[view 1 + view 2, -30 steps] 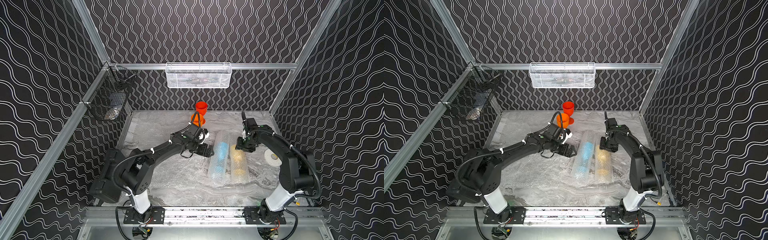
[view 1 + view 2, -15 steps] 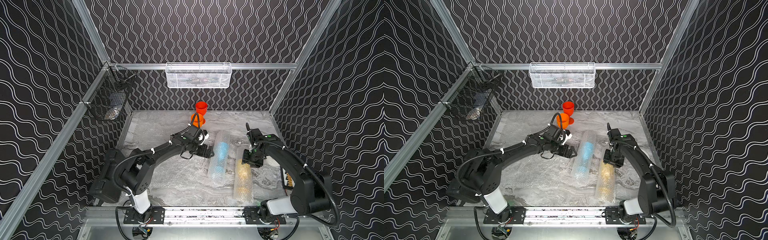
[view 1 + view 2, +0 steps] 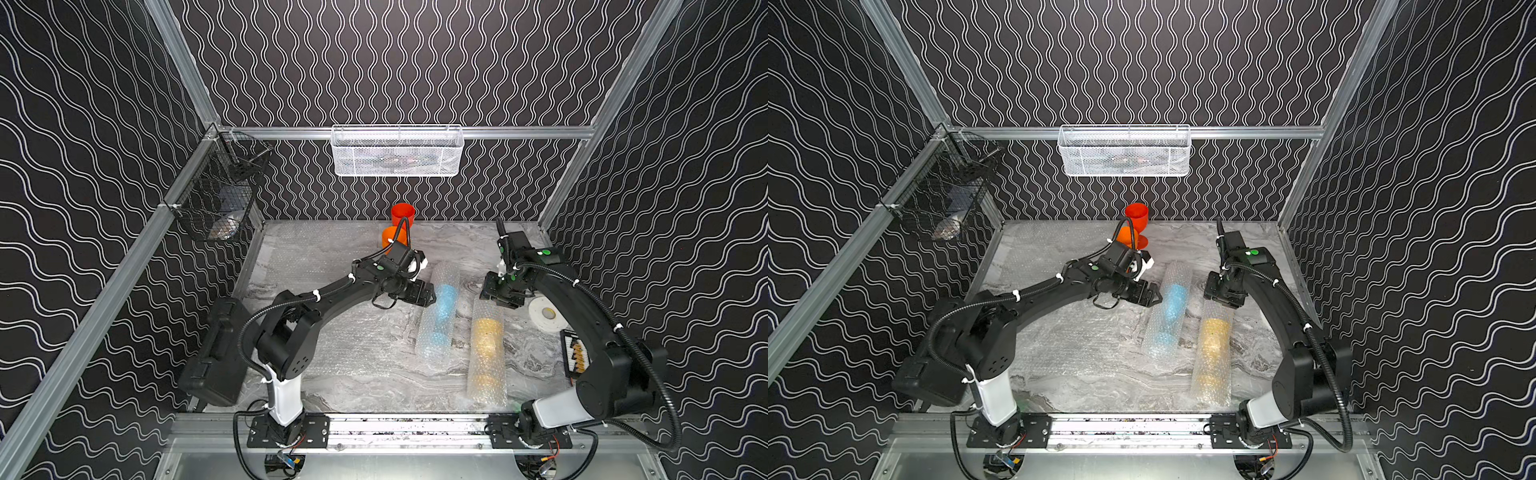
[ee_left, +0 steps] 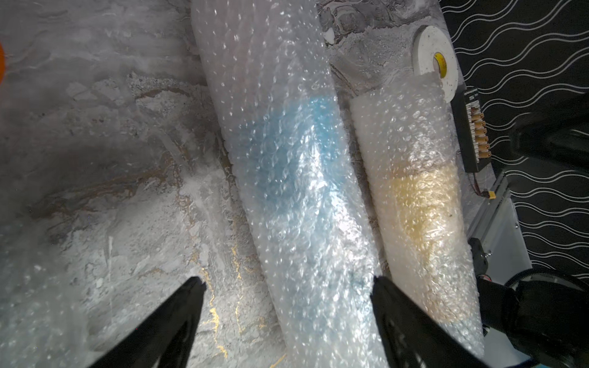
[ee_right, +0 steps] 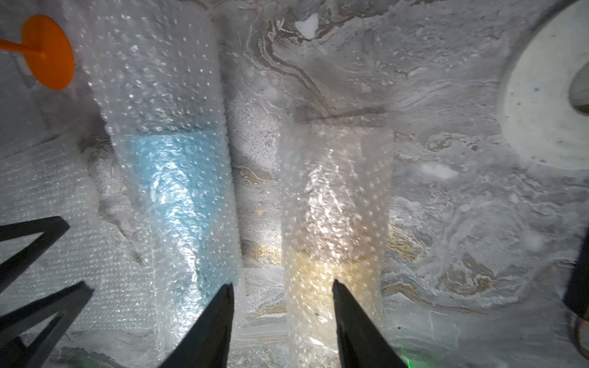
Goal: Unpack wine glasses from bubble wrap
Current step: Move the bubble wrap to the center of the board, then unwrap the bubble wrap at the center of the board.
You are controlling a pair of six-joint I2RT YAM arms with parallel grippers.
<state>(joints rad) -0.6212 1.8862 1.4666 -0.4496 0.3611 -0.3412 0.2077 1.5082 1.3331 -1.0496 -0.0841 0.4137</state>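
Both top views, red goblet [image 3: 402,214], orange goblet [image 3: 387,237] bare at back of surface [image 3: 528,353], blue goblet [image 3: 445,299], yellow goblet [image 3: 487,336] adjacent in bubble wrap [image 3: 486,386] tubes, left wrist, left claw [image 4: 287,283] wide astride blue tube, right wrist, right claw [image 5: 280,285] half-spread at yellow tube, grip unclear.

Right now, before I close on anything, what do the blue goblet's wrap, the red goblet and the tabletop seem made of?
Blue goblet's wrap: clear soft plastic, glossy; rows of bubbles, glints, colour blurred through it.
Red goblet: probably opaque plastic, smooth; solid colour, nothing shows through.
Tabletop: grey marbled, stone or stone-look laminate; cannot tell which.
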